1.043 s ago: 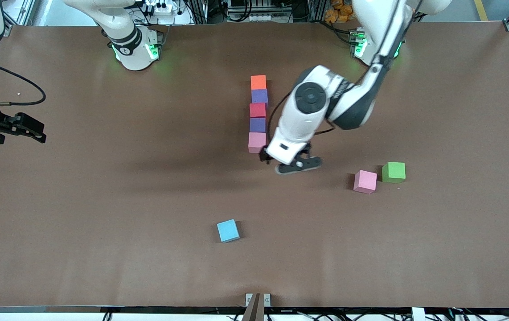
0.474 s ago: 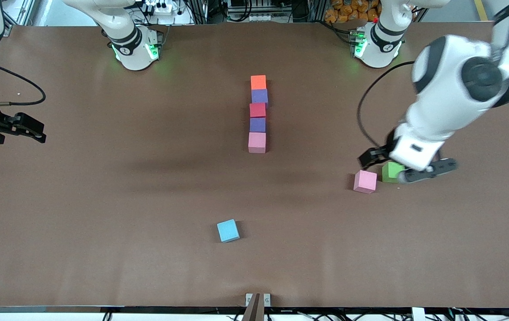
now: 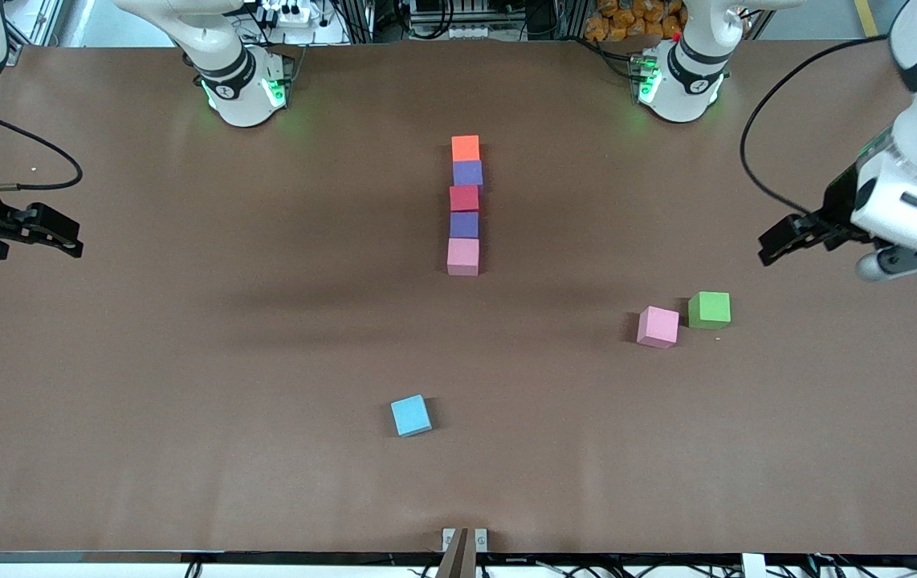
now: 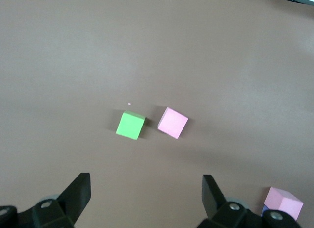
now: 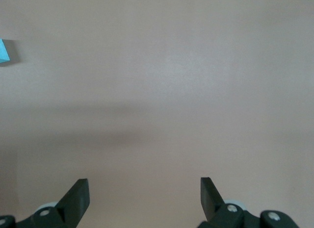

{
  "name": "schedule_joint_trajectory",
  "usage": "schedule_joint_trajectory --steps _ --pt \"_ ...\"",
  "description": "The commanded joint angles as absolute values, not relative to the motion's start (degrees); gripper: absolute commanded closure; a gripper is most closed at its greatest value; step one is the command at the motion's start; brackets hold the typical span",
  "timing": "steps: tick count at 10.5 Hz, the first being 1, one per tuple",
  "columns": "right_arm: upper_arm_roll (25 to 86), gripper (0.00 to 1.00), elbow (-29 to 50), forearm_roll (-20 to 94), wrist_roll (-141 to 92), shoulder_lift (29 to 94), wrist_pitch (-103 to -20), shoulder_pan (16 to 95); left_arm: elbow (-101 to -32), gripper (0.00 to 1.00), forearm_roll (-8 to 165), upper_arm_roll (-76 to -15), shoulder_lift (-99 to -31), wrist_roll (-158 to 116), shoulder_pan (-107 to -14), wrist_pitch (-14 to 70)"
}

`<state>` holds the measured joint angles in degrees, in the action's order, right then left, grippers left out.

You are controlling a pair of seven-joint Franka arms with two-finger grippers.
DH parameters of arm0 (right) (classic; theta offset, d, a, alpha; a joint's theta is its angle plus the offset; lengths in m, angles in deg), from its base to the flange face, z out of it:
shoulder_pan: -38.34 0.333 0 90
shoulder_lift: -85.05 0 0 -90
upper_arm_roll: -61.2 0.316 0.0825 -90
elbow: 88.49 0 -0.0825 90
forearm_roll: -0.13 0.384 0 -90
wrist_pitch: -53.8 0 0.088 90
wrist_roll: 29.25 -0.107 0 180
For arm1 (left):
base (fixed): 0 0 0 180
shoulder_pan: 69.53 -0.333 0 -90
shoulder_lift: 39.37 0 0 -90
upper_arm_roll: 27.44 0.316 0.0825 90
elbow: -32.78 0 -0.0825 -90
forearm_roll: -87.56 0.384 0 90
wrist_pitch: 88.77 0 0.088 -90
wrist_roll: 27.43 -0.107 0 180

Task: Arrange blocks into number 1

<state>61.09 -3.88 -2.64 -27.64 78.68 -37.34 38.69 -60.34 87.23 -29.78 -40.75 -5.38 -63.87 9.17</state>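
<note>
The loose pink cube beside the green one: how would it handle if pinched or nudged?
The loose pink cube looks matte, so probably grippy. Flat faces mean it should slide, not roll. Pushed toward the green cube, it would likely bump it.

We see a green cube (image 3: pixel 709 309) on the brown desk (image 3: pixel 185 385), a loose pink cube (image 3: pixel 658 327) just off its corner at eight o'clock, and a light-blue cube (image 3: pixel 411 415) well apart.

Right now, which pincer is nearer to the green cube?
Left. The left pincer hangs open above bare table toward the left arm's end from the green cube; the right pincer waits at the right arm's end.
</note>
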Motion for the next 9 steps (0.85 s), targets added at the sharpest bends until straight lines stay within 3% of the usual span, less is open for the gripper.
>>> schedule_joint_trajectory --steps 1,9 --pt "61.64 0.00 -4.99 -2.42 -26.61 78.28 -36.56 37.81 -61.79 0.00 88.70 -32.28 -37.45 -7.29 -66.72 7.03" --pt "61.64 0.00 -4.99 -2.33 -26.61 78.28 -36.56 37.81 -59.68 0.00 91.87 -31.57 -35.68 -18.02 -66.19 2.99"
